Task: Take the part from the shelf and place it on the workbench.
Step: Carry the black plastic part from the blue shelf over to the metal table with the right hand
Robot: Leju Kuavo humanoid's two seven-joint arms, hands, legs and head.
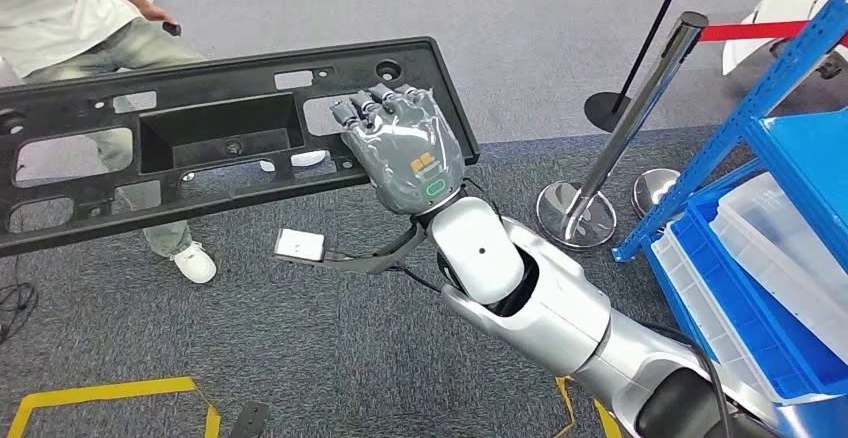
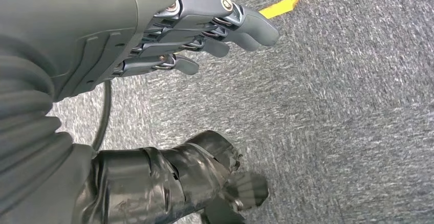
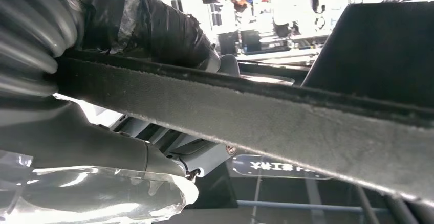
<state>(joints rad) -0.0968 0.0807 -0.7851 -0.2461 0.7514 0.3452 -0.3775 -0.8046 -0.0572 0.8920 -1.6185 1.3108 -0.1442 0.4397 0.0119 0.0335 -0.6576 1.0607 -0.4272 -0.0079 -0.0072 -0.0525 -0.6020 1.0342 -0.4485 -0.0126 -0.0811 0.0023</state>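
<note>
Grey carpet (image 1: pixel 330 358) beneath long black part (image 1: pixel 215 138) gripped by right robot hand (image 1: pixel 405 148); left robot hand (image 2: pixel 169 35) empty, fingers apart.

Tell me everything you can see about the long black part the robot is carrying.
The black part is a long, flat panel that looks like moulded plastic, matte, with a raised rim. It has a deep rectangular recess near its middle, several cut-out windows and small round mounting holes. It is held off the floor, roughly level and slightly tilted, above grey carpet. The right hand grips its right end, fingers over the top face. Its left end runs out of the head view.
</note>
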